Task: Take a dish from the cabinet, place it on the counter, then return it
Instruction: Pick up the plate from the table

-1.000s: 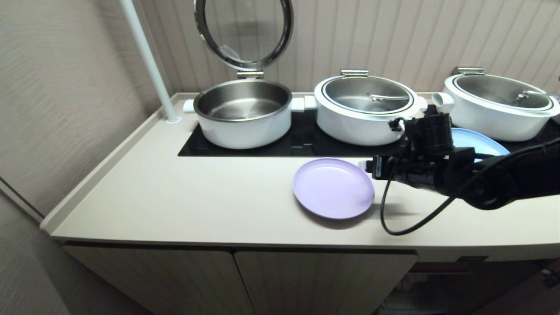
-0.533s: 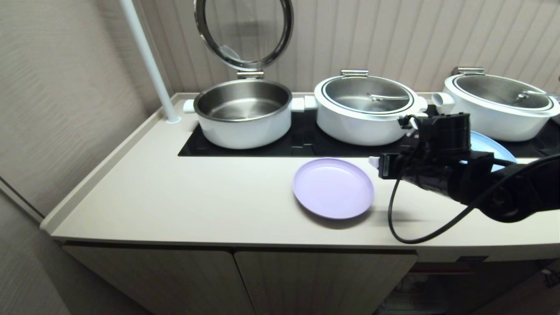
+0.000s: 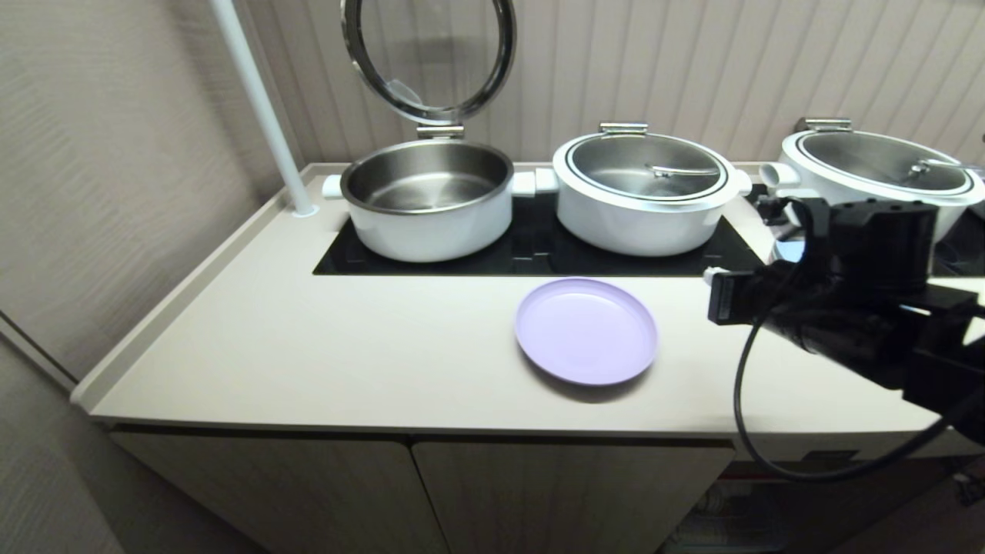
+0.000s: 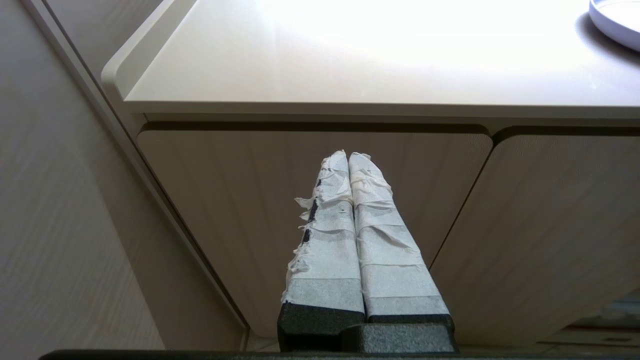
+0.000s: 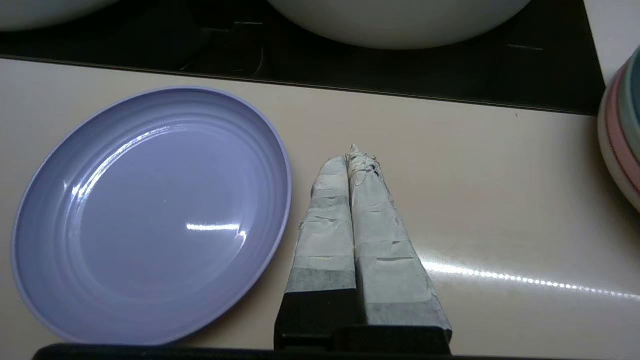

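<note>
The lavender dish (image 3: 586, 331) lies flat on the cream counter (image 3: 346, 346), just in front of the black cooktop (image 3: 531, 250). My right gripper (image 3: 712, 274) hovers over the counter to the dish's right, a short gap away from its rim. In the right wrist view that gripper (image 5: 350, 157) is shut with nothing between its taped fingers, and the dish (image 5: 150, 215) lies beside it. My left gripper (image 4: 348, 155) is shut and empty, parked low in front of the cabinet's closed ribbed doors (image 4: 300, 200). An edge of the dish (image 4: 617, 20) shows above on the counter.
Three white pots stand on the cooktop: one with its lid raised (image 3: 427, 196), a middle one (image 3: 642, 192) and a right one (image 3: 877, 185). Stacked blue and pink plates (image 5: 622, 135) sit to the right of my right gripper. A white pole (image 3: 262, 108) rises at the counter's back left.
My right gripper has drawn back to the right, away from the dish's rim, and has shut empty. The dish has stayed in place on the counter.
</note>
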Robot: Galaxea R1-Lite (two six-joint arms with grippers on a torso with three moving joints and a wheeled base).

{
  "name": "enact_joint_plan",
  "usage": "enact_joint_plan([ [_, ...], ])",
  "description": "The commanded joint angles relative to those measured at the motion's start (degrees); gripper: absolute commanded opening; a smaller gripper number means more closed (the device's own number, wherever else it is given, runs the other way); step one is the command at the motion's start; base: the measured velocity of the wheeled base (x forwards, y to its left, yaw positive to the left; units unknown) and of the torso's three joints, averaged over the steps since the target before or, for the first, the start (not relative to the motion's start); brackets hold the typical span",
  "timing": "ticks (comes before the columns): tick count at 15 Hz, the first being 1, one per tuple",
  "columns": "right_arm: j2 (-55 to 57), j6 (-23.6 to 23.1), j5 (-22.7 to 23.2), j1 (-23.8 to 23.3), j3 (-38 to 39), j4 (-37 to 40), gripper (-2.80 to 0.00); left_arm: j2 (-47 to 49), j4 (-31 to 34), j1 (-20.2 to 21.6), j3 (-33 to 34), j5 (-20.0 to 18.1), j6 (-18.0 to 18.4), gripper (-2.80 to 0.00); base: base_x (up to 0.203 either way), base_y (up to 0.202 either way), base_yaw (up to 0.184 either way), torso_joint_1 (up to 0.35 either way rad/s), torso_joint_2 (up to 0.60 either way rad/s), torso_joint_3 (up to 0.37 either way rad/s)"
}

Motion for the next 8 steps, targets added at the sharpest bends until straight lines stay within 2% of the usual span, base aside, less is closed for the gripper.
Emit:
enact_joint_plan([
  [1,-10.1,-1.8,0.0,0.0,7.7,-1.9,-2.80,0.0,0.0,0.0,0.0,0.0,-0.1,-2.80,0.000,0.000,0.000,0.000,0.00,0.000],
  [5,-29.5,-7.2,0.3,0.0,24.5,-3.7,-2.80,0.0,0.0,0.0,0.0,0.0,0.0,-2.80,0.000,0.000,0.000,0.000,0.00,0.000],
  [8,-41.6,-8.9,1.6,-1.9,38.1,-4.0,-2.80,0.0,0.0,0.0,0.0,0.0,-0.1,-2.80,0.000,0.000,0.000,0.000,0.00,0.000],
])
